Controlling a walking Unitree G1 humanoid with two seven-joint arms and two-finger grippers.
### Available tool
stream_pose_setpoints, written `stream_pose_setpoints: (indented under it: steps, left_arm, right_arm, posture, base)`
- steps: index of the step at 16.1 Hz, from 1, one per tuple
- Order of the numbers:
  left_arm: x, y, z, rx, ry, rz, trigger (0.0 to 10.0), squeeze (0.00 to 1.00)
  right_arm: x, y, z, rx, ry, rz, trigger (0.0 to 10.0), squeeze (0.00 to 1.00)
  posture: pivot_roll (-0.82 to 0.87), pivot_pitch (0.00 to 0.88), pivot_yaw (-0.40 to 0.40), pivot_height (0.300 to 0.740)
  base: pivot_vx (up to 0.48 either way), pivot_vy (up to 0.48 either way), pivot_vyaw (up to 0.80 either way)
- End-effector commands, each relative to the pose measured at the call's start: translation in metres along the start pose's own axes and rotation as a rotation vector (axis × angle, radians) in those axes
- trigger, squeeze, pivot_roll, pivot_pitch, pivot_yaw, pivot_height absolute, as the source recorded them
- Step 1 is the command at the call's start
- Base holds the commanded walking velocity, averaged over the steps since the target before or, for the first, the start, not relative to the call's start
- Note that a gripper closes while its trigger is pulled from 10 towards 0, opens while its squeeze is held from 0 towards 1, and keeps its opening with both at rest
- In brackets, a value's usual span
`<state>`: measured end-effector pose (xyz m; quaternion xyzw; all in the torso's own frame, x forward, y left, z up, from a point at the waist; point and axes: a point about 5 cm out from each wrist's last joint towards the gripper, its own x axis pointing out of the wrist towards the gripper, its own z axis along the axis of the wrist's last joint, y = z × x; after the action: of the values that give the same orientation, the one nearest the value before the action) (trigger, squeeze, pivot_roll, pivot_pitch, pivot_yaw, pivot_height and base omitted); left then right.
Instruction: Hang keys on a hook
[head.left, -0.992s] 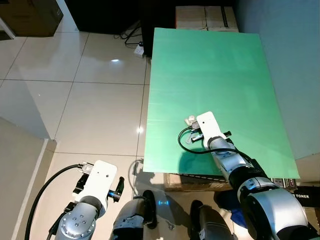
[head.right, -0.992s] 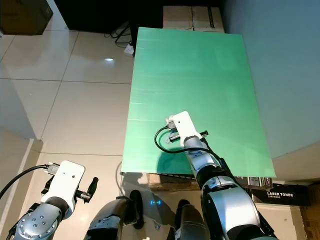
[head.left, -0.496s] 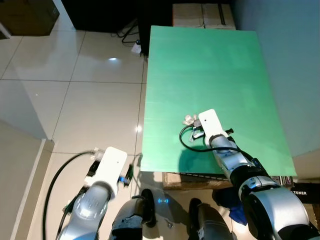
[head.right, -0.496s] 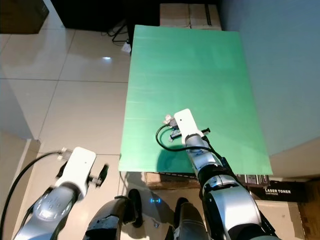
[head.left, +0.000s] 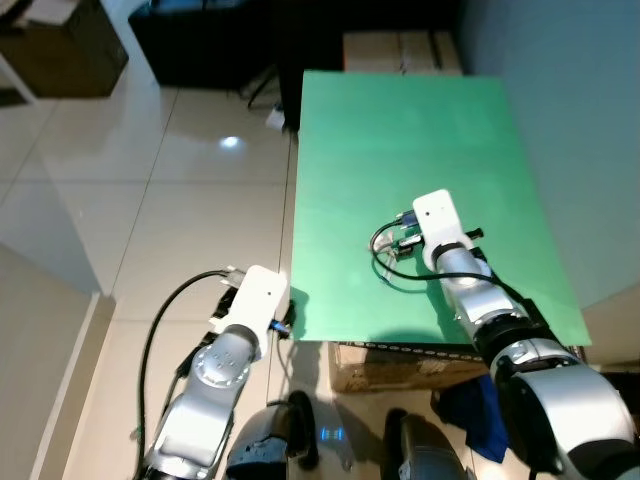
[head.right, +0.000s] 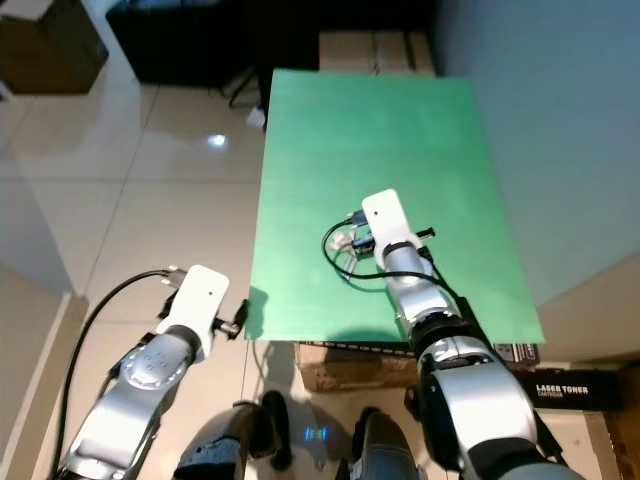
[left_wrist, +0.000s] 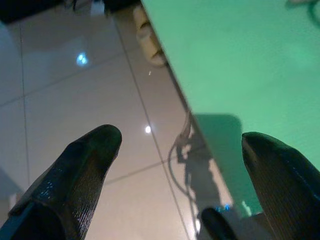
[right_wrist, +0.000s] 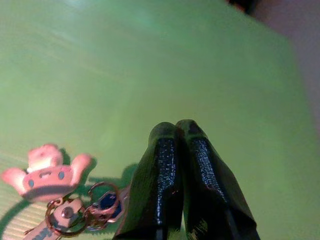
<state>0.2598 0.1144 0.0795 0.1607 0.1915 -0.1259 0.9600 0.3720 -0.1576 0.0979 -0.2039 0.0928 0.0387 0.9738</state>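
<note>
A bunch of keys (right_wrist: 65, 215) with a pink bear charm (right_wrist: 47, 175) lies on the green table (head.left: 400, 130), a little in from its front edge. My right gripper (right_wrist: 175, 131) is held up over the table with its fingers shut together. The keys show beside the lower part of the fingers in the right wrist view, and I cannot tell whether they touch. From the head, the keys (head.right: 348, 238) show as a small cluster just left of the right wrist (head.right: 385, 220). My left gripper (left_wrist: 180, 137) is open, held over the floor at the table's front left corner.
Cardboard boxes (head.left: 400, 48) stand behind the table's far edge and another box (head.left: 400, 365) sits under its front. A blue-grey wall (head.left: 570, 120) runs along the right. Glossy tiled floor (head.left: 150, 180) spreads to the left, with a power strip (head.left: 272, 118) and dark furniture (head.left: 200, 40).
My left arm has moved across toward the table's front left corner. The head view has shifted. My right gripper has risen.
</note>
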Motion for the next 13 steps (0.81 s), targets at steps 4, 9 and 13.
stream_pose_setpoints:
  steps: [4,9,13]
  left_arm:
    - [0.013,-0.005,0.001,0.011,-0.018,-0.02,10.0,0.0]
    - [0.019,0.007,-0.009,-0.003,-0.013,0.011,10.0,0.0]
    - [0.021,0.016,-0.014,-0.039,-0.019,0.055,10.0,0.0]
  right_arm:
    - [0.0,-0.008,-0.007,0.056,0.06,-0.042,10.0,1.0]
    - [-0.005,-0.004,-0.021,0.079,0.109,-0.058,10.0,1.0]
    - [-0.005,-0.005,-0.02,0.081,0.091,-0.054,10.0,1.0]
  posture:
    - [-0.14,0.063,0.06,0.723]
    - [-0.12,0.027,0.061,0.723]
    - [-0.11,0.0,0.045,0.723]
  base:
    - [0.0,0.0,0.0]
    - [0.0,0.0,0.0]
    - [0.0,0.0,0.0]
